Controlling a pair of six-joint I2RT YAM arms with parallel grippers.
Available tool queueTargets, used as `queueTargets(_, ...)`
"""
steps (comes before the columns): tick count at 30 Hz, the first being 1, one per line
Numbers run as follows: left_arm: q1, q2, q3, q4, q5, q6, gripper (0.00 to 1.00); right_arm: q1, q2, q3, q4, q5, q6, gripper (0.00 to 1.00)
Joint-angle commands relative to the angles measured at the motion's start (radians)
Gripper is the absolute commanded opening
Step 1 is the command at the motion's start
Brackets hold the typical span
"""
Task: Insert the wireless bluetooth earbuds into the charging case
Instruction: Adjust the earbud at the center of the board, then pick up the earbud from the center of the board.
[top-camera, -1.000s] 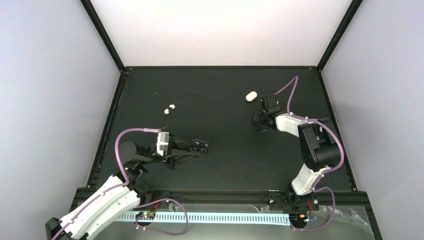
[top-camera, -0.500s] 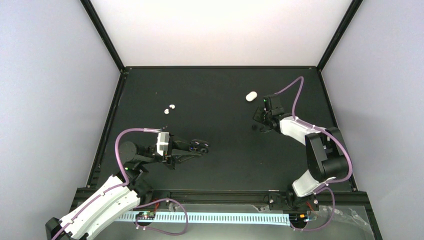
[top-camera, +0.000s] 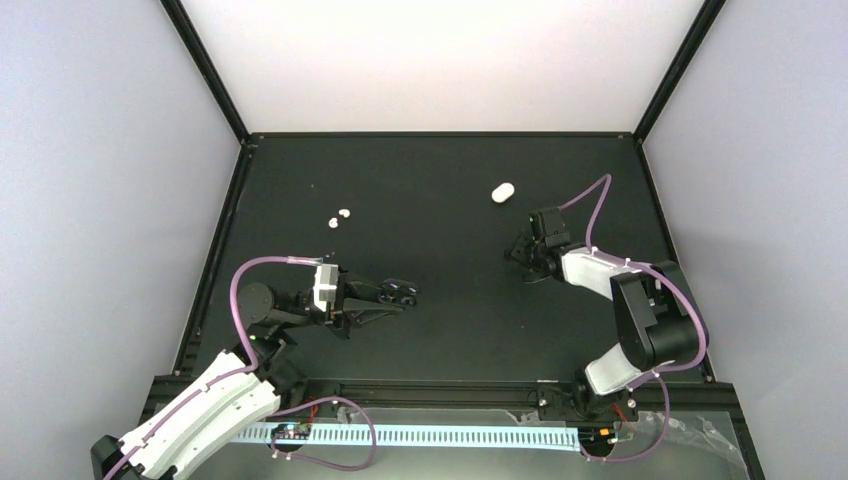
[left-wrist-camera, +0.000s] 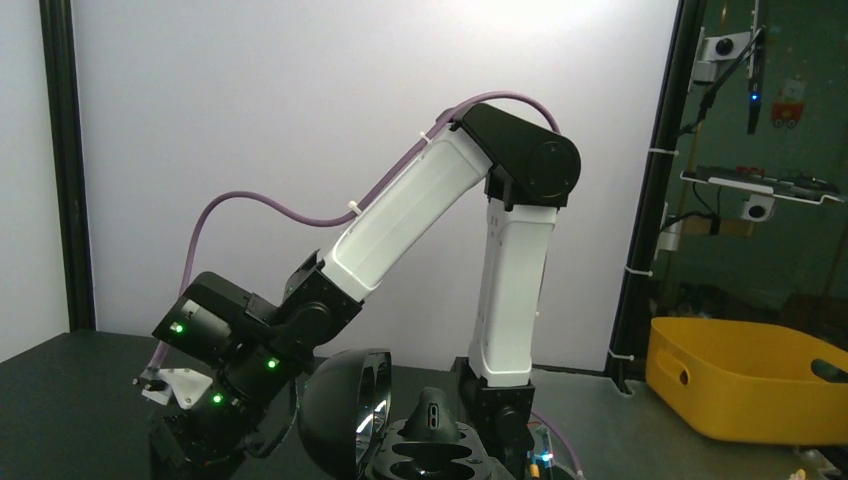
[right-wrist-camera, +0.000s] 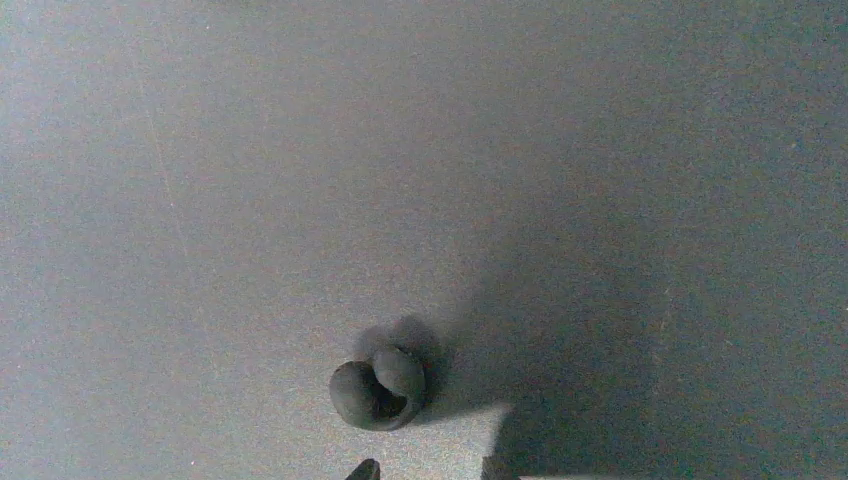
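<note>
Black and glossy, the charging case (top-camera: 404, 291) sits at the tip of the left gripper (top-camera: 395, 298), whose jaws are pressed together on it low over the table (top-camera: 440, 330), left of centre. Its domed lid (left-wrist-camera: 345, 405) stands open beside the base, and the two round wells (left-wrist-camera: 430, 465) in the base show only dark. The two white earbuds (top-camera: 345, 212) lie outside it on the table, just beside each other, towards the far left and well apart from the case. A white oval piece (top-camera: 502, 192) rests on the far right part of the table, near the right gripper (top-camera: 522, 252). That gripper hangs low with its fingertips (right-wrist-camera: 365, 470) a little spread, bare table between them, pinching nothing. Just ahead of them lies a small dark curled thing (right-wrist-camera: 380, 388), too small to identify.
</note>
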Motion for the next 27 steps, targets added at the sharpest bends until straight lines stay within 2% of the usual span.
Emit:
queueTargets(1, -0.005, -0.014, 0.001, -0.008, -0.002, 0.009, 0.01, 0.003, 0.014, -0.008, 0.054, -0.013, 0.035, 0.26)
queueTargets(20, -0.006, -0.011, 0.001, -0.01, -0.007, 0.015, 0.02, 0.003, 0.117, 0.084, 0.024, -0.002, -0.008, 0.17)
queueTargets(27, -0.007, -0.004, 0.002, -0.007, -0.007, 0.014, 0.02, 0.003, 0.106, 0.089, 0.022, -0.006, -0.014, 0.08)
